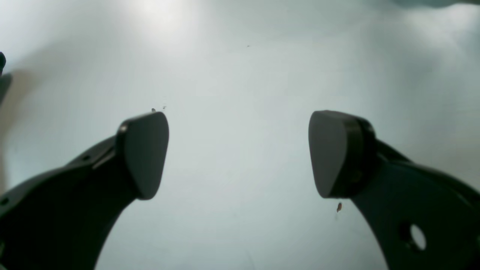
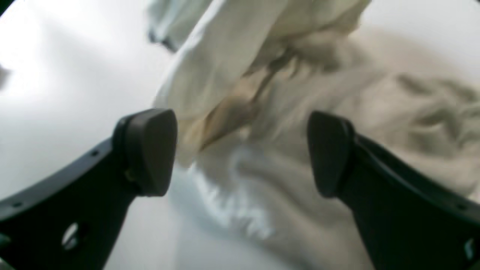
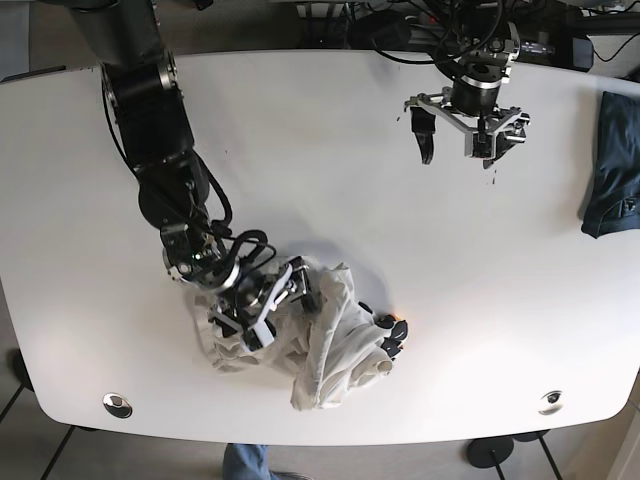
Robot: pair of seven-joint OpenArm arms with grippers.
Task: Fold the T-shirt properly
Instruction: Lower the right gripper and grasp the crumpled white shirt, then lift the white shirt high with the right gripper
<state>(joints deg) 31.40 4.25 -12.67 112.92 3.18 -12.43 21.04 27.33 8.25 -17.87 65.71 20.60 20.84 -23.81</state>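
Note:
The T-shirt [image 3: 335, 350] is a cream garment with a dark print, lying crumpled near the table's front edge. My right gripper [image 3: 273, 310] hovers over the shirt's left part. In the right wrist view that right gripper [image 2: 242, 153] is open, and the bunched folds of the T-shirt [image 2: 262, 75] fill the space between and beyond its fingers. My left gripper [image 3: 458, 148] hangs over bare table at the back right, far from the shirt. Seen from the left wrist, the left gripper [image 1: 238, 153] stands open with only the white tabletop [image 1: 240, 75] beneath it.
A dark blue garment [image 3: 612, 165] lies at the table's right edge. Cables and equipment [image 3: 440, 25] crowd the back edge behind the left arm. Two metal fittings [image 3: 117, 405] sit near the front corners of the white table [image 3: 300, 150].

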